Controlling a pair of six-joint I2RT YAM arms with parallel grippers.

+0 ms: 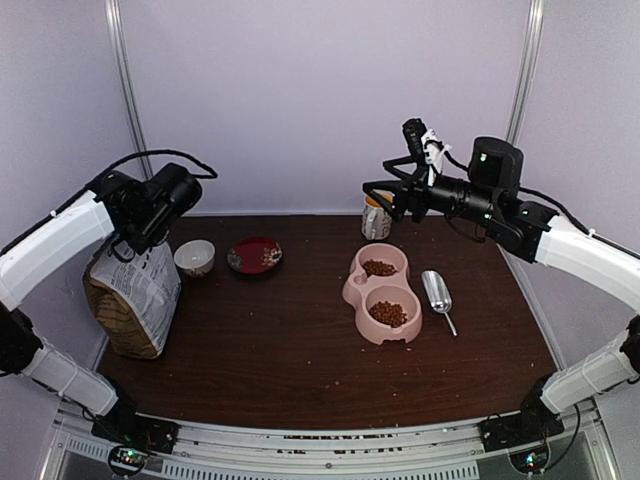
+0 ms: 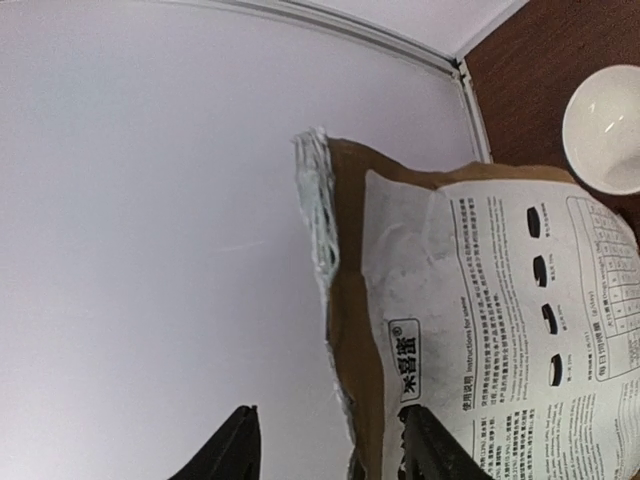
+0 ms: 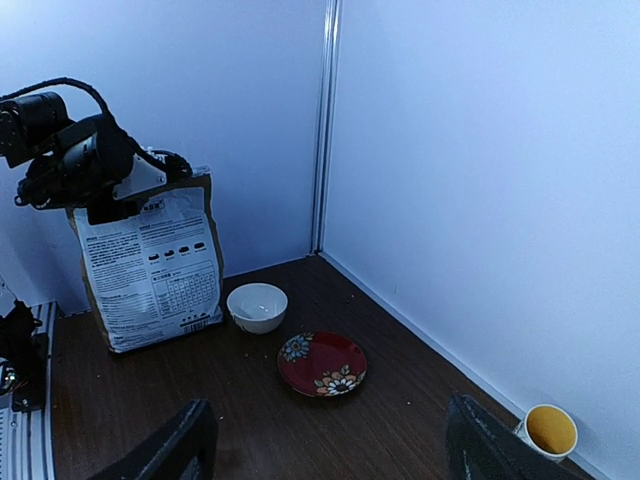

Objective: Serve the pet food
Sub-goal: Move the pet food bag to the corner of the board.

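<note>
The pet food [image 1: 379, 267] lies as brown kibble in both wells of a pink double feeder [image 1: 351, 290]. A metal scoop [image 1: 438, 291] rests on the table just right of it. The tall tan bag [image 1: 130, 300] with black-and-white print stands upright at the far left, and in the left wrist view the bag [image 2: 480, 330] shows its torn top edge. My left gripper [image 2: 335, 445] is open astride that top edge, with a gap on the wall side. My right gripper [image 3: 335, 450] is open and empty, raised high at the back right [image 1: 385, 195].
A white bowl [image 1: 194, 257] and a red flowered saucer [image 1: 254, 254] sit between the bag and the feeder. A yellow-lined cup [image 1: 376, 215] stands by the back wall under my right gripper. White walls close three sides. Crumbs dot the table.
</note>
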